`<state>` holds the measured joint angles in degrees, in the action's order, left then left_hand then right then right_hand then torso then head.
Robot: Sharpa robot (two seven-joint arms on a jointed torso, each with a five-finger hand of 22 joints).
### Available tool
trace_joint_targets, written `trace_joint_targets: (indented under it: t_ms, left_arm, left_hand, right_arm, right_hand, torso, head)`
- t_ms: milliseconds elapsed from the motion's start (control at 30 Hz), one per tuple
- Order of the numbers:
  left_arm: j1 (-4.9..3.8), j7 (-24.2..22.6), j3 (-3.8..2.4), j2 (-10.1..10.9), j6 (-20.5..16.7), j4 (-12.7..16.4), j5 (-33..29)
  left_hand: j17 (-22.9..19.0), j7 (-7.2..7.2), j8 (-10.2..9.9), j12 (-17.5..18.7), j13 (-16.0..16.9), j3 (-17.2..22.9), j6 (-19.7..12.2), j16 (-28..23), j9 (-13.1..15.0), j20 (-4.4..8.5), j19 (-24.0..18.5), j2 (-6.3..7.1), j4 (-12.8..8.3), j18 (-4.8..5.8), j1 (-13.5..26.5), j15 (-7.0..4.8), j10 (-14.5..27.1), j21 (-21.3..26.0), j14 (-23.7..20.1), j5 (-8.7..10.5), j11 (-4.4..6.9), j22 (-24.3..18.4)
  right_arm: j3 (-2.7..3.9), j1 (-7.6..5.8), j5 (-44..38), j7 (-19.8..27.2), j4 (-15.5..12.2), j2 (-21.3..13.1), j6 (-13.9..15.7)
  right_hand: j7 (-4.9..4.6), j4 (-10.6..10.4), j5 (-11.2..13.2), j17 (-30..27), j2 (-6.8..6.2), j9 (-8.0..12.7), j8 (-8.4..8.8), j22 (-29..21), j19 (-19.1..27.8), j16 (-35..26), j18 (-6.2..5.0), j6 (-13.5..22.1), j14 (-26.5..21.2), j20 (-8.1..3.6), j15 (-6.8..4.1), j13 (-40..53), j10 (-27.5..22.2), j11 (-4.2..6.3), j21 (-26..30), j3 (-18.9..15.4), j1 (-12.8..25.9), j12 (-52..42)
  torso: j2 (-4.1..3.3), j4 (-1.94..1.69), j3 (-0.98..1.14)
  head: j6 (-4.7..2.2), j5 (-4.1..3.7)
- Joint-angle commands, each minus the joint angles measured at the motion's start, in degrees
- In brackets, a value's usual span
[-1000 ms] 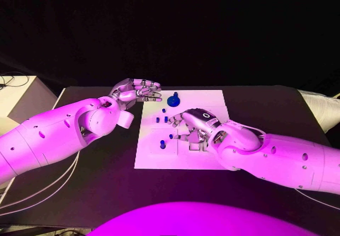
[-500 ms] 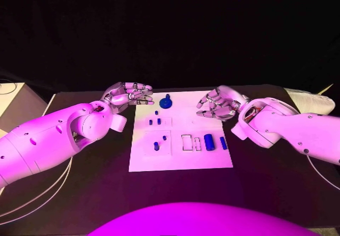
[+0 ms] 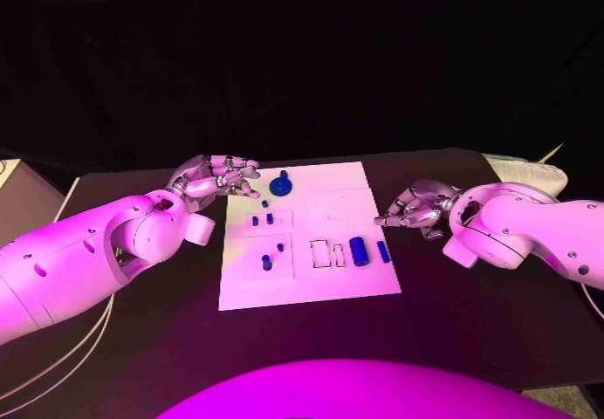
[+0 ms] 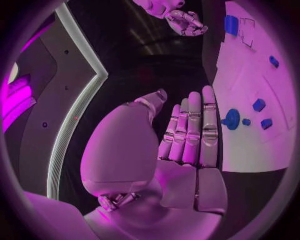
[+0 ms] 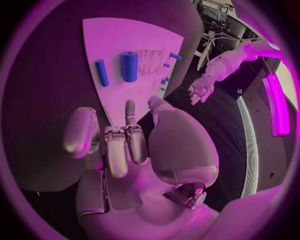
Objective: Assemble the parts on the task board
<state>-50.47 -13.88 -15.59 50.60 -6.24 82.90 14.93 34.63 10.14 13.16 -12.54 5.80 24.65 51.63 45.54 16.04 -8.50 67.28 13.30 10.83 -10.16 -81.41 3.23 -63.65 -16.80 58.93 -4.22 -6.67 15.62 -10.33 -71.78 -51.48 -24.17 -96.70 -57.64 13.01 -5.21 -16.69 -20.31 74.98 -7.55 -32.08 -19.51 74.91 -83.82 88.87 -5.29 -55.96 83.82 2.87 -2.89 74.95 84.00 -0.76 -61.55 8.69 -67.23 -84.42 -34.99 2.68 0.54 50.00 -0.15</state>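
Smooth white arms, dark screw holes, silver robot hands.

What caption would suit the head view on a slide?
Two robot hands, left and right, hover empty beside a white task board carrying small blue parts.

Lab – black table, cabled equipment beyond.

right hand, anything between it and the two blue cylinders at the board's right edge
Nothing visible. The right hand hangs empty just off the task board, and only bare board separates it from the thick cylinder and thin cylinder.
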Motion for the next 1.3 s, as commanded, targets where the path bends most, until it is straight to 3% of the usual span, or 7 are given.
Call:
trace_joint_targets:
  t_ms: [33, 133, 333, 500, 767, 1133, 1300]
  left_arm:
    - [0.23, -1.29, -0.04, 0.26, -0.45, 0.79, 1.81]
    - [0.34, -1.4, -0.05, 0.58, -0.67, 1.34, 2.17]
    - [0.41, -1.5, -0.05, 0.89, -0.87, 1.9, 2.4]
    - [0.44, -1.42, -0.05, 1.08, -0.89, 2.12, 2.47]
    - [0.44, -1.23, -0.05, 1.28, -0.68, 2.43, 2.49]
    - [0.44, -1.04, -0.05, 1.42, -0.17, 2.61, 2.41]
    - [0.44, -0.91, -0.05, 1.57, -0.02, 2.73, 2.35]
  left_hand:
    - [2.76, -0.46, 0.16, -1.37, 1.02, -1.3, 0.49, 5.64, 0.26, 0.58, 0.83, 0.42, 1.0, -0.05, 0.08, -0.61, -0.71, -4.13, 0.28, -0.07, 0.54, 3.16]
    - [4.01, -0.57, 0.33, -2.17, 1.73, -2.24, 0.54, 8.31, 0.43, 0.85, 0.37, 0.62, 1.92, 0.03, 0.24, -0.8, -0.58, -6.72, 0.09, -0.02, 0.66, 5.34]
    - [4.21, -0.57, 0.38, -2.35, 2.05, -2.88, 0.45, 8.9, 0.51, 0.86, -0.21, 0.56, 2.56, 0.09, 0.19, -0.72, 0.09, -8.28, -0.7, -0.03, 0.6, 6.71]
    - [4.22, -0.54, 0.39, -2.36, 2.11, -3.01, 0.42, 9.02, 0.54, 0.85, -0.44, 0.47, 2.7, 0.1, 0.07, -0.69, 0.33, -8.7, -0.89, -0.04, 0.57, 7.09]
    - [4.26, -0.53, 0.36, -2.46, 2.22, -3.18, 0.31, 9.28, 0.55, 0.85, -0.73, 0.37, 2.86, 0.09, -0.12, -0.68, 0.49, -9.28, -0.95, -0.03, 0.56, 7.62]
    - [4.32, -0.53, 0.34, -2.6, 2.35, -3.35, 0.21, 9.62, 0.56, 0.85, -1.02, 0.26, 3.05, 0.07, -0.31, -0.69, 0.59, -9.95, -0.92, -0.04, 0.56, 8.22]
    - [4.32, -0.53, 0.34, -2.6, 2.35, -3.35, 0.21, 9.62, 0.56, 0.85, -1.02, 0.26, 3.05, 0.07, -0.31, -0.69, 0.59, -9.95, -0.92, -0.04, 0.56, 8.22]
  right_arm:
    - [-0.27, 0.17, -3.87, -6.58, -0.37, 0.28, -2.52]
    - [-0.52, 0.51, -5.36, -7.33, -0.25, 1.31, -1.91]
    - [-0.81, 1.21, -7.73, -7.9, 0.22, 3.59, -0.95]
    - [-1.02, 1.77, -9.11, -8.17, 1.14, 5.59, -1.12]
    - [-1.29, 2.65, -10.79, -8.51, 2.16, 7.55, -2.13]
    - [-1.44, 3.39, -12.86, -8.86, 4.11, 10.06, -3.4]
    - [-1.61, 3.85, -13.9, -9.05, 5.38, 11.06, -4.75]
  right_hand:
    - [0.2, -0.04, -0.13, 13.4, 0.16, 0.03, -0.06, 0.49, -1.41, 0.47, 0.5, -0.44, 5.86, -0.28, -0.44, 8.83, 1.88, 0.17, -0.63, -0.49, 0.88, -0.52]
    - [0.22, -0.01, -0.08, 13.66, -0.22, 0.13, 0.06, 0.44, -1.35, 0.58, 0.45, -0.49, 5.91, -0.31, -0.47, 9.04, 2.02, 0.2, -0.38, -0.91, 1.33, -0.65]
    - [0.15, -0.02, 1.36, 14.08, -0.84, 0.3, 0.35, 0.77, -1.3, 0.76, 0.48, -0.39, 5.99, -0.28, -0.41, 9.4, 2.18, 0.13, -0.59, -2.25, 2.6, -0.81]
    - [0.12, 0.01, 2.73, 14.26, -1.11, 0.28, 0.4, 0.97, -1.26, 0.83, 0.49, -0.35, 6.02, -0.24, -0.36, 9.58, 2.24, 0.09, -0.69, -3.25, 2.85, -0.87]
    - [0.44, -0.07, 5.67, 14.29, -0.53, -0.46, -0.59, 1.24, -1.13, 0.84, 0.43, -1.17, 6.02, -0.27, -0.5, 9.52, 2.05, 0.31, -0.58, -6.34, 3.81, -0.57]
    - [0.67, -0.1, 6.46, 14.4, -0.04, -1.09, -1.33, 1.36, -1.09, 0.88, 0.41, -1.46, 6.05, -0.37, -0.64, 9.51, 1.99, 0.5, -0.5, -8.13, 4.23, -0.43]
    - [0.77, -0.15, 8.98, 14.43, 0.83, -1.84, -2.08, 1.45, -1.02, 0.89, 0.38, -1.19, 6.05, -0.46, -0.73, 9.5, 1.91, 0.6, -0.22, -10.68, 4.62, -0.22]
  torso:
    - [0.13, 0.27, -0.36]
    - [0.11, 0.23, -0.51]
    - [0.02, -0.01, -0.45]
    - [0.05, 0.11, -0.48]
    - [0.03, 0.2, -0.32]
    - [-0.06, 0.1, -0.37]
    - [-0.17, 0.04, -0.4]
  head:
    - [0.0, -0.23]
    - [0.0, -0.42]
    - [0.0, -0.51]
    - [0.0, -0.34]
    - [0.0, -0.14]
    - [0.0, -0.01]
    - [0.0, 0.09]
